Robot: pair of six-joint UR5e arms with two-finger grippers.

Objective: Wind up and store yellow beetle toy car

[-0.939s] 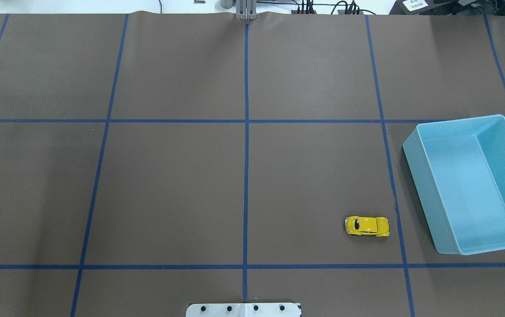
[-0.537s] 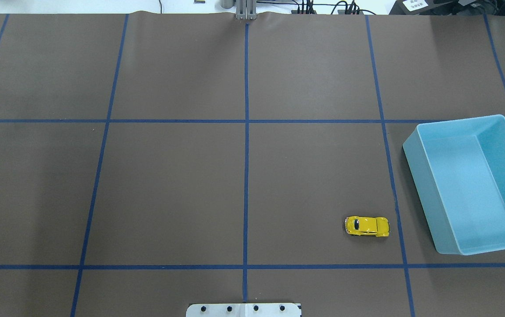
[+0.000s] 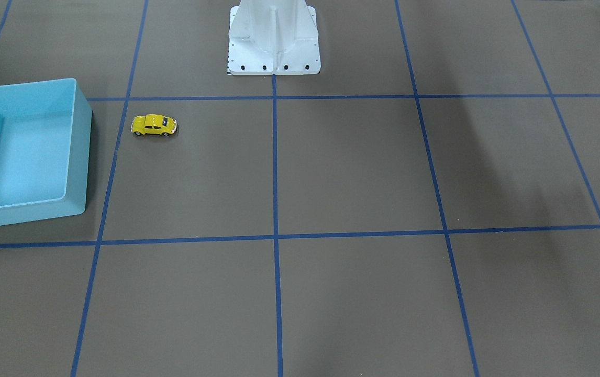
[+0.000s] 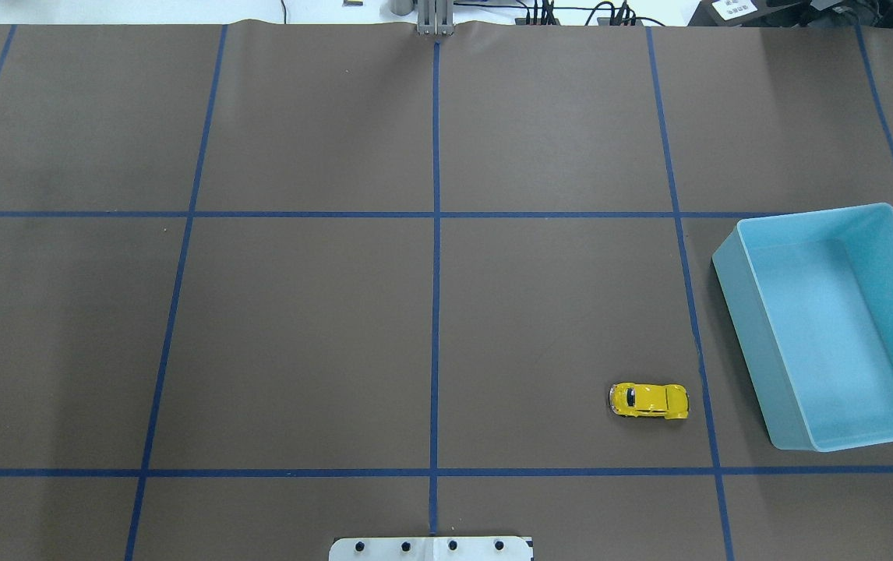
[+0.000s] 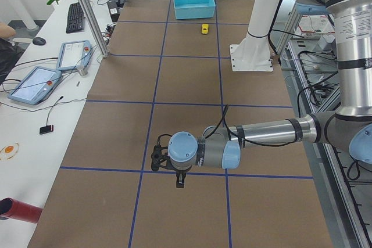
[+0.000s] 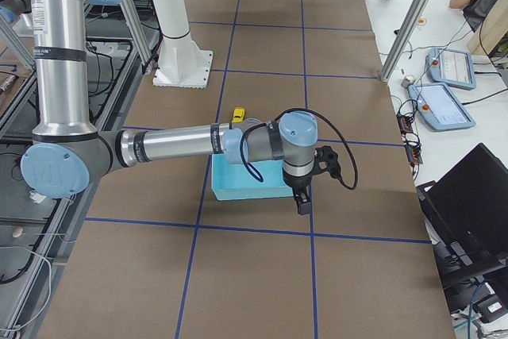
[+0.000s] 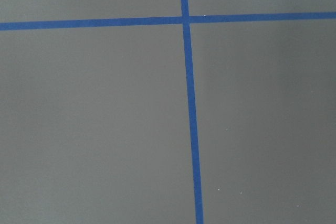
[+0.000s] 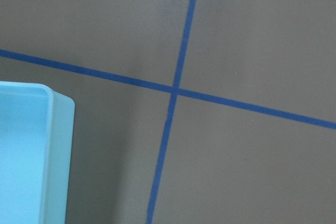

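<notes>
The yellow beetle toy car (image 4: 649, 400) stands on its wheels on the brown mat, a short way left of the light blue bin (image 4: 750, 343). It also shows in the front-facing view (image 3: 154, 125), far off in the exterior left view (image 5: 204, 28) and behind the right arm in the exterior right view (image 6: 238, 114). The bin is empty. My left gripper (image 5: 180, 181) hangs well above the mat at the table's left end, far from the car. My right gripper (image 6: 303, 204) hangs past the bin's outer side. I cannot tell whether either is open or shut.
The robot's white base plate (image 4: 431, 548) sits at the near middle edge. Blue tape lines divide the mat into squares. The right wrist view shows a corner of the bin (image 8: 31, 156). Operator desks with tablets (image 5: 35, 82) stand beyond the far edge.
The car and the bin have not moved. The shading inside the bin has shifted a little.
</notes>
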